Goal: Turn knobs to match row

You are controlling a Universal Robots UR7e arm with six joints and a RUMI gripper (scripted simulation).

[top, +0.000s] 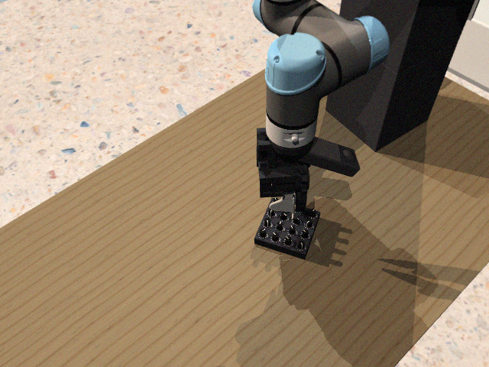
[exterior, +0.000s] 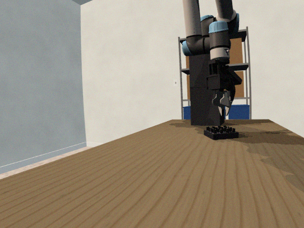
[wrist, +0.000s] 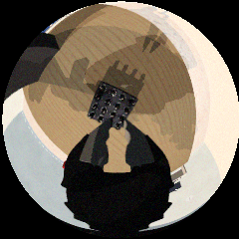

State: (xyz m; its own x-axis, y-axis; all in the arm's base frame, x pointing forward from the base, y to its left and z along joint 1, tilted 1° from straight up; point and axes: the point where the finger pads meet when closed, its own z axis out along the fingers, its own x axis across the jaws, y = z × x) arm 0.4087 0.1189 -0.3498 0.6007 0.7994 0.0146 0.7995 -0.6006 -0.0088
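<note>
The black knob box (top: 278, 248) (exterior: 227, 136) (wrist: 96, 101) lies flat on the table, with several black knobs (top: 287, 240) in a grid on top. The knobs carry small pale pointer lines, too small to read against the marks. No socket or row letters can be made out. My gripper (top: 296, 213) (exterior: 223, 114) (wrist: 117, 119) points down above the box's edge nearer the robot's base. Its fingertips stand a little apart, above the knob tops, with nothing between them. In the top view the fingers hide part of the far knobs; in the wrist view they reach over the box's near edge.
The wooden table (top: 137, 237) (exterior: 147, 176) carries the box. The dark robot pedestal (top: 367, 90) (exterior: 204, 103) stands behind the arm. A metal shelf (exterior: 248, 73) with blue bins (exterior: 239, 111) stands behind the table. The arm's shadow falls across the box's surroundings.
</note>
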